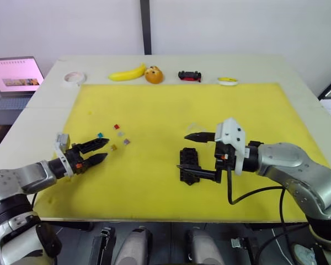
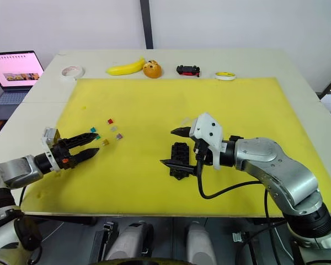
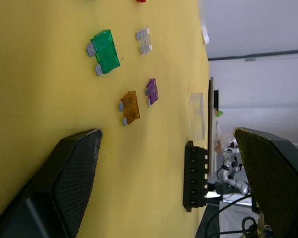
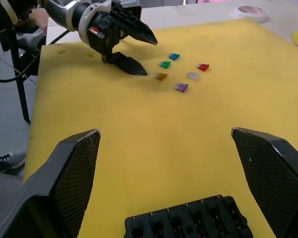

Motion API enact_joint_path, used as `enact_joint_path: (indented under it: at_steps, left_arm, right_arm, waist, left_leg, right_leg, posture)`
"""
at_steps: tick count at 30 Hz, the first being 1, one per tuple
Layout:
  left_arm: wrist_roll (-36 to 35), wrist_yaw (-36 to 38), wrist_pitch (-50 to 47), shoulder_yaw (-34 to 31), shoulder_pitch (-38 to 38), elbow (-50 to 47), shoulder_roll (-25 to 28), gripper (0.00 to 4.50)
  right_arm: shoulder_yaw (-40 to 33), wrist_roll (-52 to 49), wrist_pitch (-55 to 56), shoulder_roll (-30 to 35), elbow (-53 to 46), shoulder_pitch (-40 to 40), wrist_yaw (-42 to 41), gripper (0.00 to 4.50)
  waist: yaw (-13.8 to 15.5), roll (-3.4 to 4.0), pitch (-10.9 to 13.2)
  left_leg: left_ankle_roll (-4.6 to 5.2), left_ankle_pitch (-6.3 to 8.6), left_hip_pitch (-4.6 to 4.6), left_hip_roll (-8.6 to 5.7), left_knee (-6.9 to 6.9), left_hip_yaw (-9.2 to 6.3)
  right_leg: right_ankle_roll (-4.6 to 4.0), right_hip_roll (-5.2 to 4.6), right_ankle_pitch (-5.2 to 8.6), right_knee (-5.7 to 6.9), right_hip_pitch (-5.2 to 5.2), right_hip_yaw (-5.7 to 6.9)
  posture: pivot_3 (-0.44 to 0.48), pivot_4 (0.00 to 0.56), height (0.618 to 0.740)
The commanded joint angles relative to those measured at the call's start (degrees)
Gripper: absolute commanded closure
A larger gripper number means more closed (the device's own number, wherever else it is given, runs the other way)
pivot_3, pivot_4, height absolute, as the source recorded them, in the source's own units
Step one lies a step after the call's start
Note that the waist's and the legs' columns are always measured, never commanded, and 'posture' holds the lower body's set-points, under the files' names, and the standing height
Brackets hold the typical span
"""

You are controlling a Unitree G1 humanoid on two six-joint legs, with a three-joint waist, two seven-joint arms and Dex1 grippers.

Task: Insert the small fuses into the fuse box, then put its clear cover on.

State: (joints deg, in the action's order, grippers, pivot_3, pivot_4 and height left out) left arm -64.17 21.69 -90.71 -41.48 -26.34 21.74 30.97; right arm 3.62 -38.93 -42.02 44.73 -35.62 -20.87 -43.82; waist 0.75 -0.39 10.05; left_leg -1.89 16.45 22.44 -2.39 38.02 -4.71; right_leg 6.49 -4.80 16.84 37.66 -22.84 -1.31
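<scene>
White wall w/ dark vertical strip at 12 o'clock. Pale counter under yellow mat. Open laptop at 10 o'clock. Even light.

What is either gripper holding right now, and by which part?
Nothing. The left gripper is open beside the small fuses; the right gripper is open, held above the fuse box without touching it.

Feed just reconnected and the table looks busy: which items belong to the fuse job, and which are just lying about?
Job:
- small coloured plastic fuses, loose on the yellow mat
- black slotted plastic fuse box
- clear rectangular plastic cover

Lying about:
- yellow banana
- orange round fruit
- black-and-red toy car
- white tape roll
- open laptop
</scene>
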Motion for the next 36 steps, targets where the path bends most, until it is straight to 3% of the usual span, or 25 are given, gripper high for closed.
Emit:
enact_joint_path:
  at_steps: [1, 19, 26, 36]
  left_arm:
    - [0.9, -1.7, 0.6, -0.4, -1.0, 0.8, -1.8, 0.03]
    - [3.3, -3.7, 0.6, 0.6, -2.7, 1.4, -5.9, 0.03]
    - [4.9, -2.0, 0.3, 4.0, -1.9, -0.2, -6.4, 0.03]
    - [7.3, 0.3, 2.0, 4.0, -4.4, 3.2, -6.9, 0.03]
  right_arm:
    - [-1.2, 0.1, 0.7, -0.6, -0.7, -1.1, 0.1, 0.00]
    - [-2.5, -0.1, 0.2, -1.1, -0.4, -1.0, 1.0, 0.00]
    - [-3.7, -1.3, -1.0, -0.7, -1.6, -0.1, 1.5, 0.00]
    - [-2.8, 0.0, -1.0, -0.1, -2.0, -0.1, 1.0, 0.00]
  waist:
    - [0.1, 0.00, 0.0]
    - [0.3, 0.04, 0.0]
    - [0.4, 0.04, 0.0]
    - [1.2, 0.04, 0.0]
  left_leg:
    - [-0.01, 0.00, 0.00, -0.01, 0.00, 0.00]
    - [-0.02, -0.02, -0.04, -0.24, 0.01, -0.14]
    - [-0.02, -0.03, -0.05, -0.29, 0.01, -0.18]
    - [-0.01, -0.03, -0.04, -0.33, 0.01, -0.18]
  right_leg:
    - [0.00, 0.00, 0.00, 0.00, 0.01, 0.01]
    - [0.01, -0.14, 0.00, 0.00, 0.14, 0.11]
    - [0.01, -0.19, 0.00, 0.00, 0.17, 0.16]
    - [0.01, -0.20, 0.01, -0.01, 0.17, 0.18]
  posture:
    - [0.000, 0.150, 0.740]
    - [0.000, 0.150, 0.740]
    - [0.000, 0.150, 0.740]
    - [0.000, 0.150, 0.740]
